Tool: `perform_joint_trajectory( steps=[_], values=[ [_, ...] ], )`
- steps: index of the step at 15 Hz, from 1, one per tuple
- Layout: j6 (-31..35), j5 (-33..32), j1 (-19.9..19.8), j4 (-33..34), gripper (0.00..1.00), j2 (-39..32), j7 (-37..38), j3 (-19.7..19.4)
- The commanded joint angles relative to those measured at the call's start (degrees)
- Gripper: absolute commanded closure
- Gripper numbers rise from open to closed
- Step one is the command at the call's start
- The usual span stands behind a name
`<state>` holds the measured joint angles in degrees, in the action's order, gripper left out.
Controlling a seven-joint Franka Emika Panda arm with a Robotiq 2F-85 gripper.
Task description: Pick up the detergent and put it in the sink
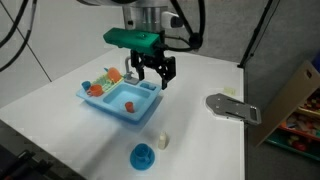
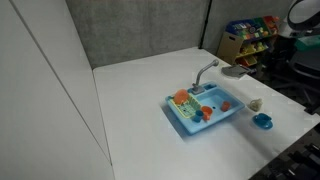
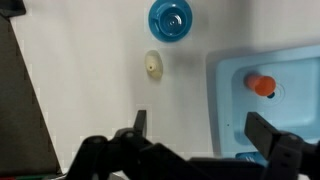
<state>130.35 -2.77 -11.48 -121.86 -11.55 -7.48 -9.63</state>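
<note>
White surface (image 1: pixel 60 115), my black gripper (image 1: pixel 152 78) wide and empty above.
Tiny cream-white detergent bottle (image 3: pixel 153 65) near the light-blue plastic sink (image 3: pixel 225 95) may topple if I descend off-centre.

Robotics lab bench, with a test scene set out on it.
A black robot gripper (image 1: pixel 150 82) hung over a broad white table (image 1: pixel 60 115), with a light-blue plastic toy sink (image 1: pixel 125 102) just below the jaws. Behind the jaws were loose black cables (image 1: pixel 18 35) and a grey partition wall (image 2: pixel 140 30). Well off to one side of them stood a brown wooden shelf of colourful bins (image 2: pixel 250 35).
</note>
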Motion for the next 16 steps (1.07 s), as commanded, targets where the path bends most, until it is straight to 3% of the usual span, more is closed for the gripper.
perform_joint_trajectory(
  steps=[1, 5, 16],
  values=[
    [3.59, 2.9, -1.68, -0.48, 0.0, -1.37, -5.83, 0.28],
    [5.68, 5.01, -2.66, 0.69, 0.0, -5.2, -9.35, 0.64],
    [9.51, 2.92, -4.48, 6.14, 0.0, -17.43, -8.64, 0.64]
  ],
)
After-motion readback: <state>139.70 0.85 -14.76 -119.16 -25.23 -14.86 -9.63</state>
